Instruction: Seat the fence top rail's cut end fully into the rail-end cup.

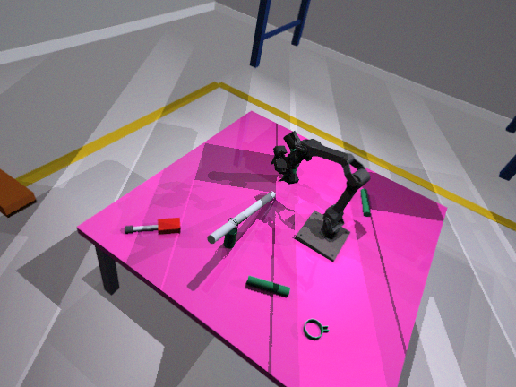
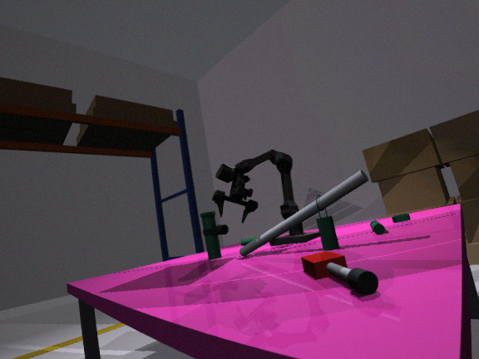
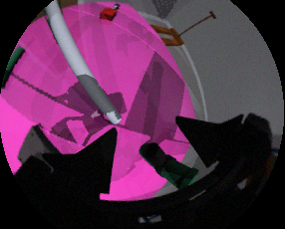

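The grey top rail (image 1: 242,217) (image 2: 305,213) (image 3: 77,65) runs through the loop cap of the small green post (image 1: 229,238) (image 2: 327,233) and slopes down. Its low end (image 2: 245,250) (image 3: 112,115) rests on the table beside the big green post (image 2: 212,241) (image 3: 178,174), below the dark rail-end cup (image 2: 222,229) (image 3: 151,153). The cup hangs on a dark band (image 2: 211,231) a little above the post's middle. My gripper (image 1: 288,179) (image 2: 232,218) (image 3: 146,124) is open and empty. It hangs just above the big post and the cup, clear of the rail.
A red block with a grey, black-tipped handle (image 1: 168,225) (image 2: 322,263) lies at the table's left. Loose green cylinders (image 1: 268,286) (image 1: 365,202) and a green ring (image 1: 314,329) lie elsewhere on the magenta table (image 1: 358,287). The arm's base (image 1: 322,235) stands behind the rail.
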You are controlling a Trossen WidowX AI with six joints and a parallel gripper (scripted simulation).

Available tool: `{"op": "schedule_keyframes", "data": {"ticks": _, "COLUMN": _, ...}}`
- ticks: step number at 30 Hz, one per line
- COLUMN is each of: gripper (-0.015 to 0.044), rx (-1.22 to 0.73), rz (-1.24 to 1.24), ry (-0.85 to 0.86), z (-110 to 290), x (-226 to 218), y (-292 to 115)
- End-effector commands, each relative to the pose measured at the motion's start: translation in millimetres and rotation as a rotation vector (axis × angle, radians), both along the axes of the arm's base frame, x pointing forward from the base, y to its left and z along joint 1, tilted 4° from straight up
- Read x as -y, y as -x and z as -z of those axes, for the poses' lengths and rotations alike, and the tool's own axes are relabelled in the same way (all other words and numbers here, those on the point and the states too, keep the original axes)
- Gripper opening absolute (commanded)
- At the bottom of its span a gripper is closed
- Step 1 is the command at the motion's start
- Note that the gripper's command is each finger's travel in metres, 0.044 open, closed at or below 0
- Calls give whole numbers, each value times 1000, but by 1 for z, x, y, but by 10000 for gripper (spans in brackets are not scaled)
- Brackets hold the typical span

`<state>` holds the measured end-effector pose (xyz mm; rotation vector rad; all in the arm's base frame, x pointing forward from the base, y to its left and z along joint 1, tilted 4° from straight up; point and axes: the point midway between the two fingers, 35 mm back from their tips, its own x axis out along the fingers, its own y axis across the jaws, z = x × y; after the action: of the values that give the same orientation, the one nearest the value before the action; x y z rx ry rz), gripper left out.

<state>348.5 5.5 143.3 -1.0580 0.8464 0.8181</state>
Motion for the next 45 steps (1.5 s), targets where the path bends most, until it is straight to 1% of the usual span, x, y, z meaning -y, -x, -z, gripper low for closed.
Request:
{"op": "schedule_keyframes", "data": {"ticks": 1, "gripper": 440, "rx": -32, "rz": 265, "ry": -130, "z": -25, "x": -20, "y": 5}}
{"op": "schedule_keyframes", "data": {"ticks": 9, "gripper": 440, "rx": -138, "rz": 831, "ry": -430, "z": -67, "x": -64, "y": 28}}
{"op": "schedule_keyframes", "data": {"ticks": 11, "gripper": 440, "rx": -157, "rz": 924, "ry": -480, "z": -74, "x": -70, "y": 33}}
{"op": "schedule_keyframes", "data": {"ticks": 20, "gripper": 440, "rx": -159, "rz": 936, "ry": -486, "z": -75, "x": -71, "y": 34}}
{"op": "schedule_keyframes", "data": {"ticks": 22, "gripper": 440, "rx": -178, "rz": 977, "ry": -497, "z": -73, "x": -72, "y": 34}}
{"op": "schedule_keyframes", "data": {"ticks": 24, "gripper": 440, "rx": -219, "rz": 1070, "ry": -519, "z": -68, "x": -75, "y": 33}}
{"op": "schedule_keyframes", "data": {"ticks": 29, "gripper": 440, "rx": -371, "rz": 1493, "ry": -585, "z": -48, "x": -90, "y": 30}}
{"op": "schedule_keyframes", "data": {"ticks": 33, "gripper": 440, "rx": -453, "rz": 1876, "ry": -598, "z": -32, "x": -103, "y": 30}}
{"op": "schedule_keyframes", "data": {"ticks": 37, "gripper": 440, "rx": -474, "rz": 2272, "ry": -577, "z": -16, "x": -114, "y": 32}}
{"op": "schedule_keyframes", "data": {"ticks": 40, "gripper": 440, "rx": -441, "rz": 2554, "ry": -547, "z": -5, "x": -122, "y": 34}}
{"op": "schedule_keyframes", "data": {"ticks": 42, "gripper": 440, "rx": -426, "rz": 2621, "ry": -538, "z": -2, "x": -124, "y": 35}}
{"op": "schedule_keyframes", "data": {"ticks": 45, "gripper": 440, "rx": -426, "rz": 2621, "ry": -538, "z": -2, "x": -124, "y": 35}}
